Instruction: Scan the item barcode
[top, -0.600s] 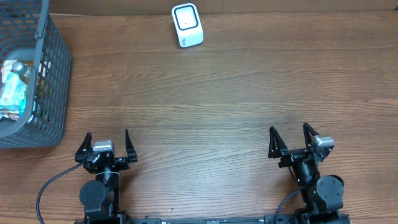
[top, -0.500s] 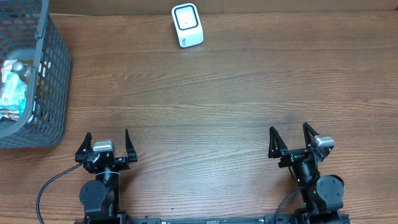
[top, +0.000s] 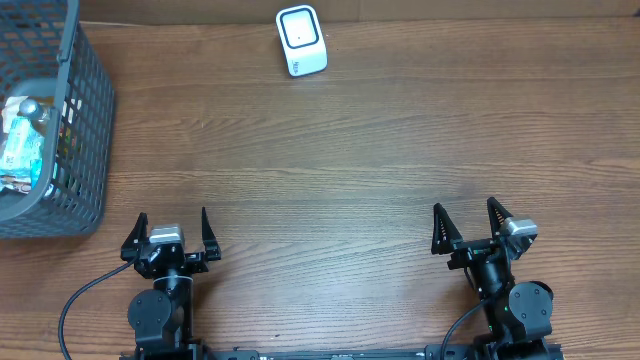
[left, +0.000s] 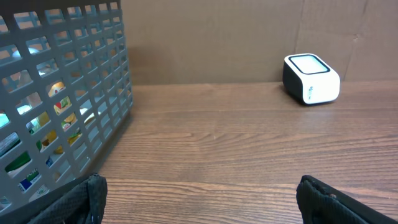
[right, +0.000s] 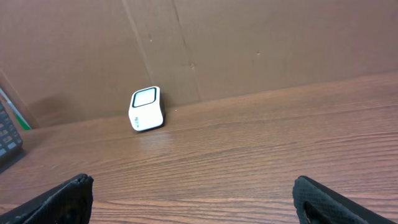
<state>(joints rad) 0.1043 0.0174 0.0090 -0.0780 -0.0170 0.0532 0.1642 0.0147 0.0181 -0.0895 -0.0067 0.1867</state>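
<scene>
Scanner (top: 301, 41): white, rounded, dark-rimmed window on top.

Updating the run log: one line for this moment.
left gripper: open, empty | right gripper: open, empty | items: in basket | scanner: untouched

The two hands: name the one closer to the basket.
The left hand, near the grey mesh basket at the table's left end; the right hand sits across the table, far from it.

Nothing is showing clearly enough to read. The white scanner (left: 311, 78) is carrying a small dark mark on its front, too tiny to make out. The packets (top: 20, 150) in the basket (top: 88, 120) are showing only blurred coloured print.
</scene>
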